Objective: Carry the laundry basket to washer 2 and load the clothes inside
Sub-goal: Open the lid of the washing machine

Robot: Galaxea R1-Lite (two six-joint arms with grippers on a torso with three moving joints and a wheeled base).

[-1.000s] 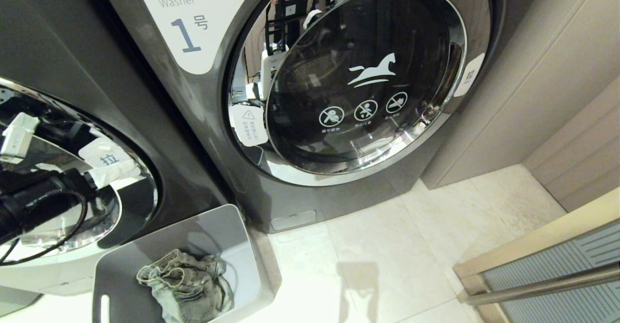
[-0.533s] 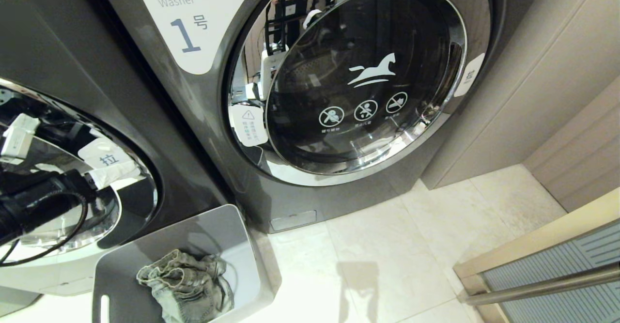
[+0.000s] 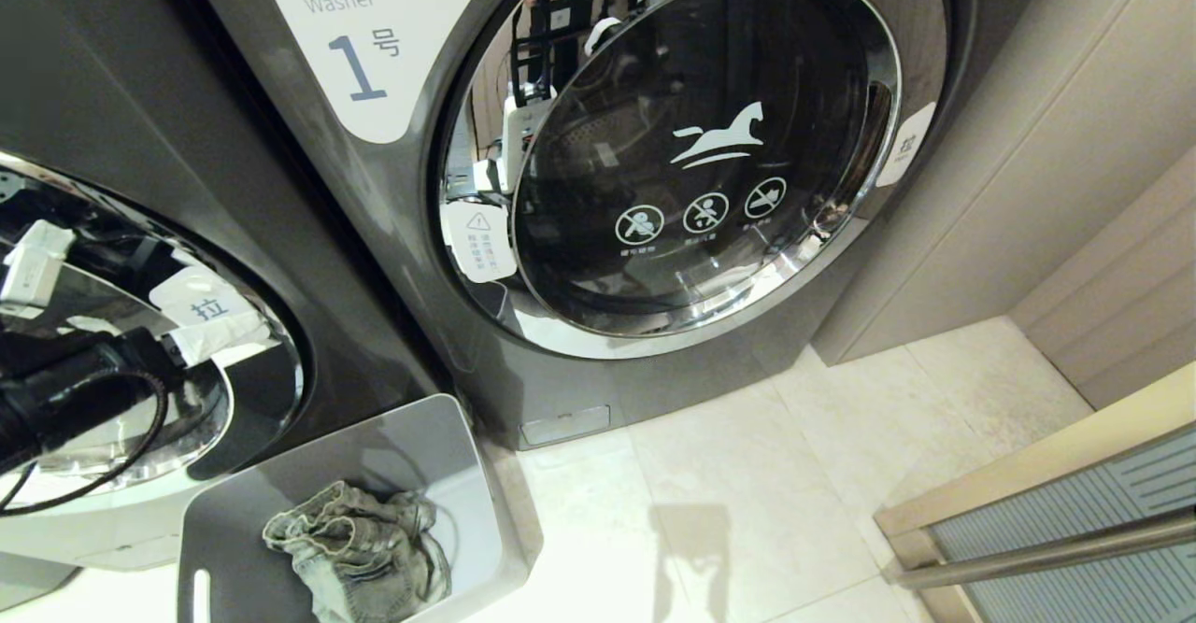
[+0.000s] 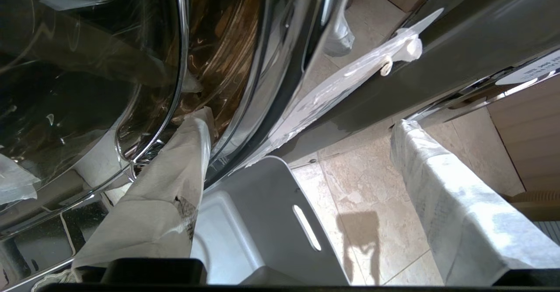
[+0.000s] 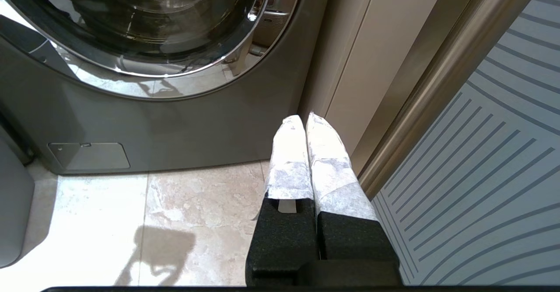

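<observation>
My grey plastic laundry basket [image 3: 374, 474] with rounded corners and a slot handle stands on the pale tiled floor [image 3: 747, 492], close against the foot of the two dark grey washers. Inside it lies the small garment of pale blue-grey denim [image 3: 360, 548], crumpled on the bottom, so I judge that the carrying is done and nothing is loaded yet.

The step in hand is, I think, the opening of the door. My left claw [image 4: 302, 152] is spread wide and holds nothing. One of its white-wrapped fingers [image 4: 175, 174] has its tip right at the chrome rim of the round glass door [image 4: 87, 64] of the washer on my left side; whether it really touches the rim I cannot tell. The other finger [image 4: 442, 195] hangs free over the floor, beside the basket. This door seems closed or nearly closed. A white pull tab [image 3: 210, 310] with a printed character sits at its edge near the claw.

My right claw [image 5: 306, 152] is pressed shut on nothing and waits well above the floor, higher than the left one.

Next, I believe I must hook or pinch the door edge, swing it fully open, and only then reach down for the denim.
</observation>
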